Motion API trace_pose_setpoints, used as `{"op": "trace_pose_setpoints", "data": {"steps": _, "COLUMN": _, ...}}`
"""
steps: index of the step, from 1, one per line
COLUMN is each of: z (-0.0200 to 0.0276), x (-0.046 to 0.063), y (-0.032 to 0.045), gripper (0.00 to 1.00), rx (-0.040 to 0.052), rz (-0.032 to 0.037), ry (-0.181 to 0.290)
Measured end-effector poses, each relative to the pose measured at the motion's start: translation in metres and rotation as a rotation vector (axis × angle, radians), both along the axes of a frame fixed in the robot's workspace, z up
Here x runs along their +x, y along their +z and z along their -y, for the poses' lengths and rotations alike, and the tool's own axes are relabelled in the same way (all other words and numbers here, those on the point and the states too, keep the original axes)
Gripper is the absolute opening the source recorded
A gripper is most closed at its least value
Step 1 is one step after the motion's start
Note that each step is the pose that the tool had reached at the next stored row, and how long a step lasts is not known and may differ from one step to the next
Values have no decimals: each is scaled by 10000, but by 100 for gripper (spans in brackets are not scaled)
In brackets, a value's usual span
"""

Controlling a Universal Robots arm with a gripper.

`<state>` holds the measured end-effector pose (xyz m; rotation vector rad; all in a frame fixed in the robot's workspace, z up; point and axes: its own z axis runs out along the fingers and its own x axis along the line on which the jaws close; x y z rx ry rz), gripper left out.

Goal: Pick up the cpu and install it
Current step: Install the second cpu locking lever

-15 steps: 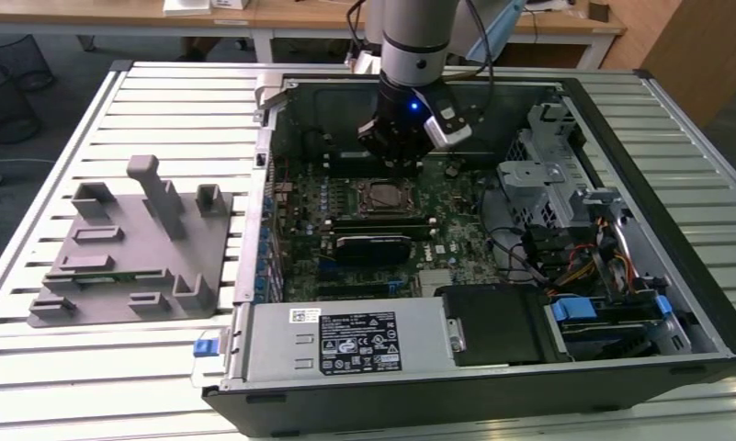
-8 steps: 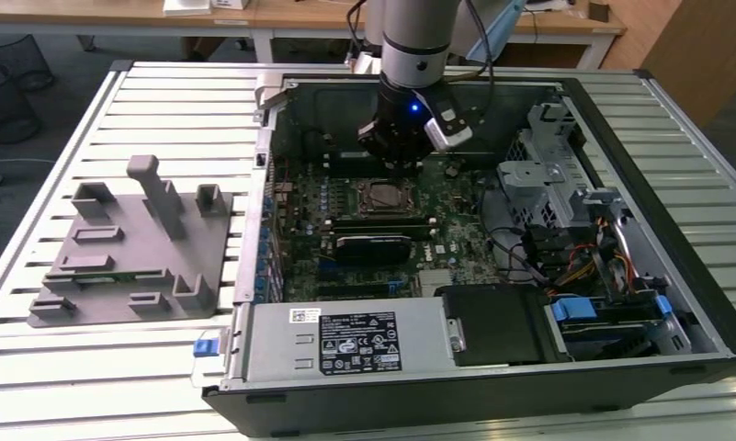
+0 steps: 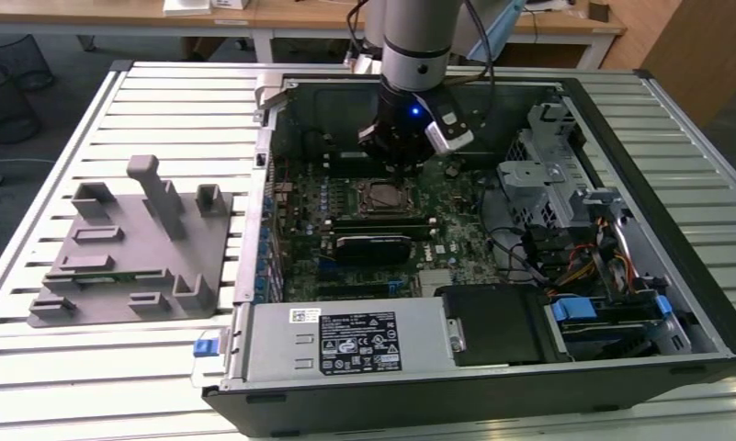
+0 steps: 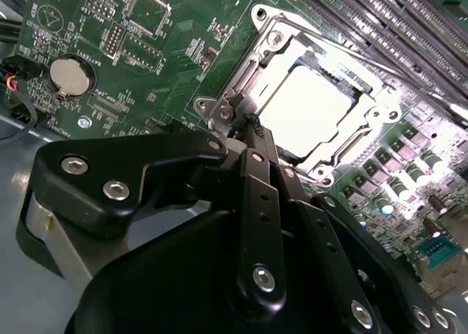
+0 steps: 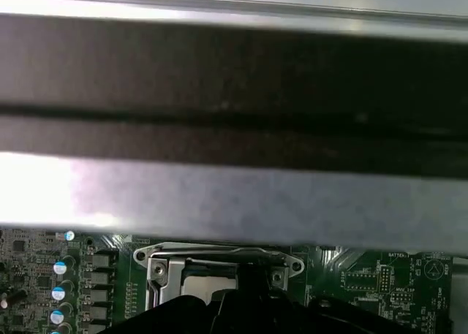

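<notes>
While the arm reaches down from twelve o'clock in the exterior view, the gripper hangs inside the open computer case, just above the far edge of the socket on the green motherboard. Black memory sticks lie at six o'clock of the socket, and a black drive bay sits nearer the front wall. At nine o'clock of the case, well apart from it, a grey fixture block rests on the slatted table. Whether the fingers stand open or closed cannot be told from this view. In the second wrist view, the cpu lies flat inside the socket frame, its silver top glaring under light. The gripper brings its black fingertips together at the frame's edge, just beside the cpu at roughly seven o'clock of it; the tips look closed with nothing between them, and contact with the frame cannot be confirmed. A round coin cell sits on the board at nine o'clock, well apart from the socket. In the first wrist view, a grey case wall runs across, and below it the socket frame shows with the gripper over it.
</notes>
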<state>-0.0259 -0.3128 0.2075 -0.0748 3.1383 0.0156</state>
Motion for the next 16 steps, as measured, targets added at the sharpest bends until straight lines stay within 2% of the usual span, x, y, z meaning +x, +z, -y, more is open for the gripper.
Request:
{"op": "trace_pose_setpoints", "data": {"steps": 7, "z": 42, "x": 0, "y": 6, "gripper": 11, "rx": -1, "rz": -1, "ry": -2}}
{"op": "trace_pose_setpoints", "data": {"steps": 13, "z": 43, "x": 0, "y": 133, "gripper": 11, "rx": 0, "rz": 0, "ry": -1}}
{"op": "trace_pose_setpoints", "data": {"steps": 16, "z": 49, "x": 1, "y": 145, "gripper": 11, "rx": 2, "rz": 1, "ry": 1}}
